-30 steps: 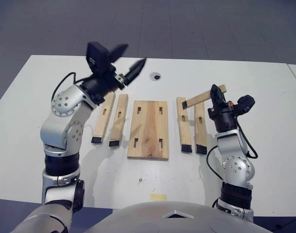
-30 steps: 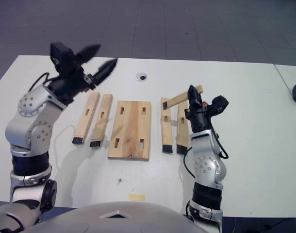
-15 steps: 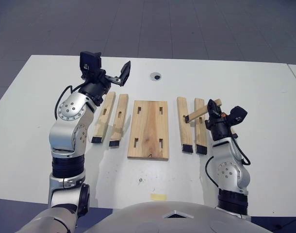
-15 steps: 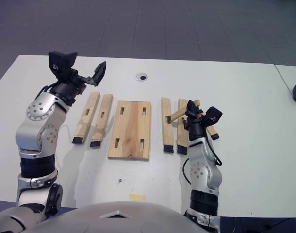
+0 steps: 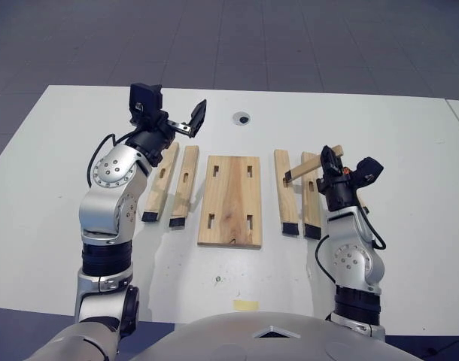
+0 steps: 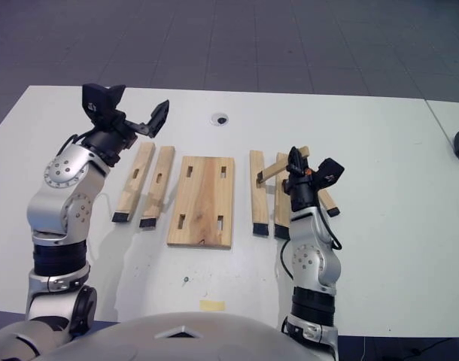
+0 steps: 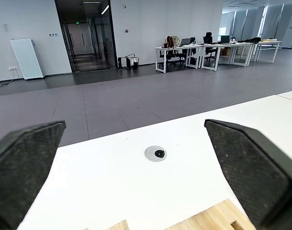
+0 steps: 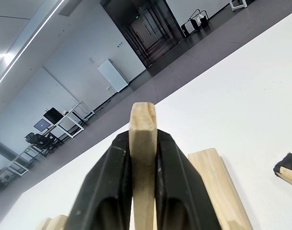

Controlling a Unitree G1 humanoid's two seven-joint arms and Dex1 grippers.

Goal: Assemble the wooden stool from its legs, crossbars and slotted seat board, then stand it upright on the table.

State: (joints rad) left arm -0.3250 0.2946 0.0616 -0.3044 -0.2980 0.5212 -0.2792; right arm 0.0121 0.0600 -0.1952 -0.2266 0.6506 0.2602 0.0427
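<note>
What my right gripper (image 6: pixel 293 162) holds: a wooden crossbar (image 5: pixel 314 164), clamped between both fingers near its far end.
How the crossbar sits: tilted, its dark-tipped end pointing left over the inner right leg (image 5: pixel 286 207) and its other end rising toward the far right. I cannot tell whether the low end touches that leg.
Right wrist close-up: the crossbar's end (image 8: pixel 142 124) stands edge-on between my two black fingers (image 8: pixel 110 177), which press flat against its sides.
Left gripper (image 7: pixel 139 172): released, fingers spread wide, raised above the far end of the outer left leg (image 5: pixel 160 181) and gripping nothing.
Seat board (image 5: pixel 229 199): flat at the middle of the table (image 5: pixel 410 150), its four slots facing up.
Left legs: the outer one and the inner left leg (image 5: pixel 184 184) lie side by side just left of the board, dark ends toward me.
Right legs: the inner one and the outer right leg (image 5: pixel 311 210) lie side by side just right of the board, dark ends toward me.
Second loose piece (image 6: pixel 327 204): a dark-tipped wooden strip on the table, just right of my right arm and partly hidden by it.
Cable grommet (image 5: pixel 241 118): set into the tabletop, beyond the board.
Yellow tape (image 5: pixel 244 305): a small strip at the near edge.
</note>
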